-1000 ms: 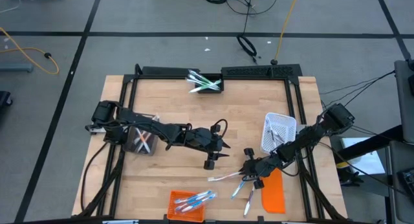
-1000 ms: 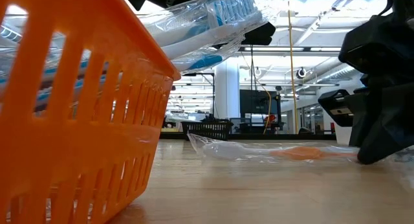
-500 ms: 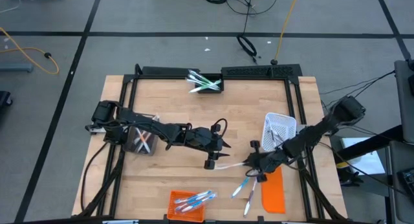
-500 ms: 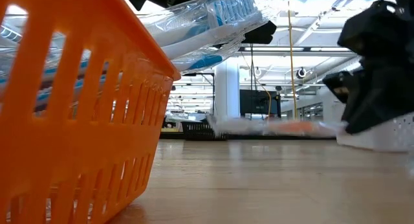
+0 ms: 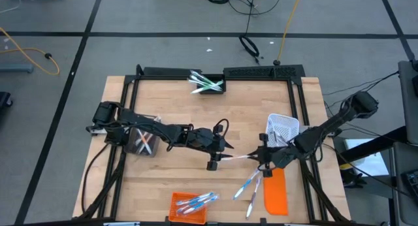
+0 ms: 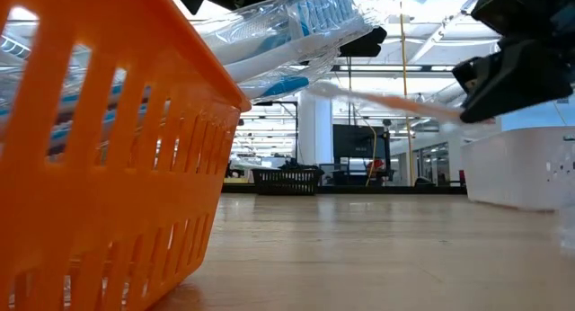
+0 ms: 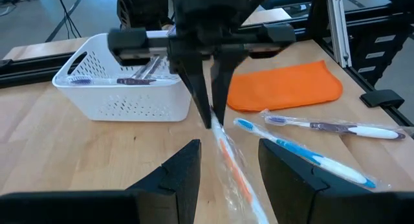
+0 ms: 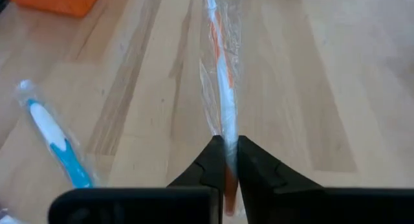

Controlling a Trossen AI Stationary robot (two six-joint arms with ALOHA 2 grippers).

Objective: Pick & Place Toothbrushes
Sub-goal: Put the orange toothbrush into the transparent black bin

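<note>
A wrapped toothbrush (image 5: 239, 157) is held at mid-table by the right gripper (image 5: 262, 156), its free end reaching left toward the left gripper (image 5: 225, 147). Two toothbrushes (image 5: 250, 188) lie nearer, beside an orange cloth (image 5: 275, 193).

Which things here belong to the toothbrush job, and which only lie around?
Job:
- orange toothbrush, pinched in the right gripper
- left gripper, open at its free end
- one blue and one purple toothbrush on the table
- white basket
- orange basket

Lying about:
- flat orange cloth
</note>
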